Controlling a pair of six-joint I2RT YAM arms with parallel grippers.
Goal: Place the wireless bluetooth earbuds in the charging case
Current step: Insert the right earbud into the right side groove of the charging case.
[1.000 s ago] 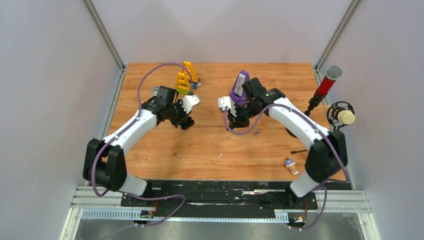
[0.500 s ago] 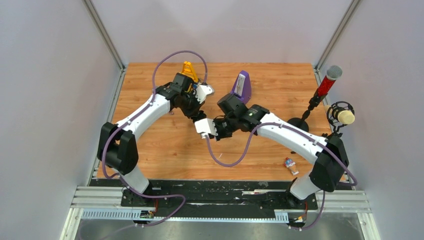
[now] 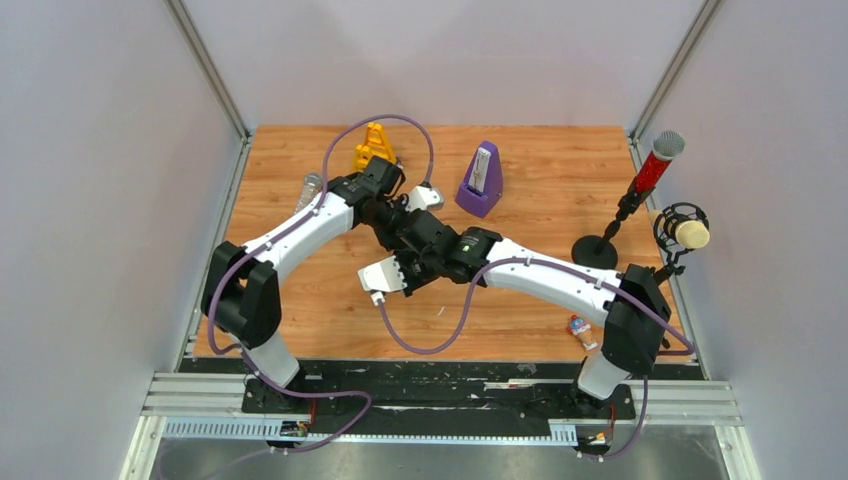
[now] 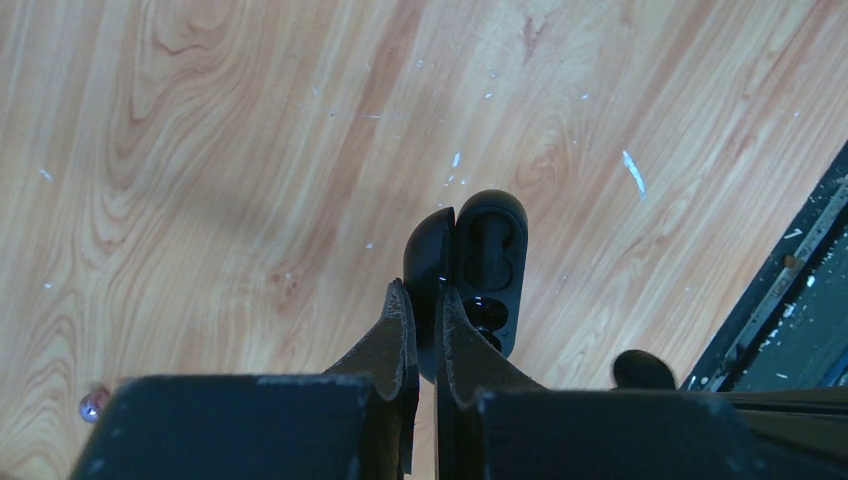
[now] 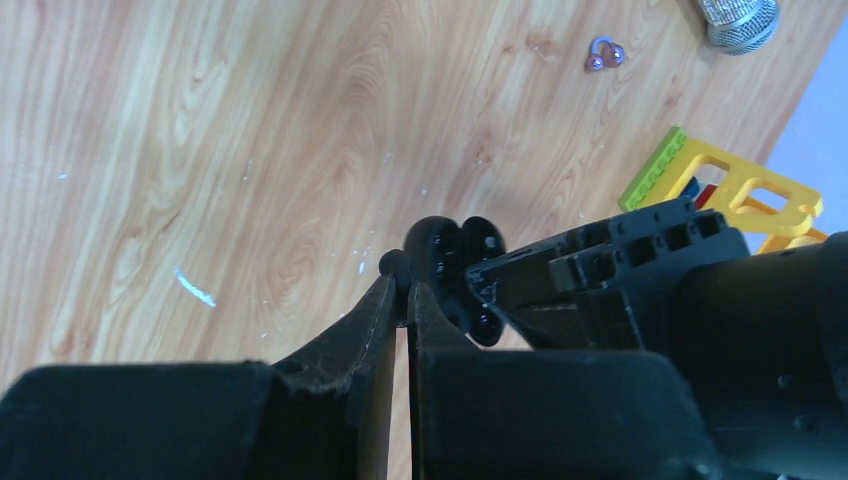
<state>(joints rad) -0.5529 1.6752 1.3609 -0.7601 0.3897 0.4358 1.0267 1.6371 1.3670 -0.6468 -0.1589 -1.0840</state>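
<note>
Both arms have swung inward over the last second. They stood apart before; now the wrists meet left of centre, with the right arm reaching across.

Nearest, left wrist view: left claw clenched on the near end of the charging case. The case is held off the bench, lid swung open to the left, wells exposed. A glossy round shape sits in the nearer well, possibly a bud; not sure.

Right wrist view: right claw pinched on an earbud, only its tip showing. The bud is at the case rim; touching or just short, cannot tell.

Handling, my judgement: the bud is light, hard and slick, and likely to squirt out of a tight pinch. Grip it across the body and leave the underside free to drop into a well. The case shell is stiff and slippery, with the hinge its weak point, so hold the base, not the lid.

Beyond, on the wood: purple beads, then a yellow brick frame.
</note>
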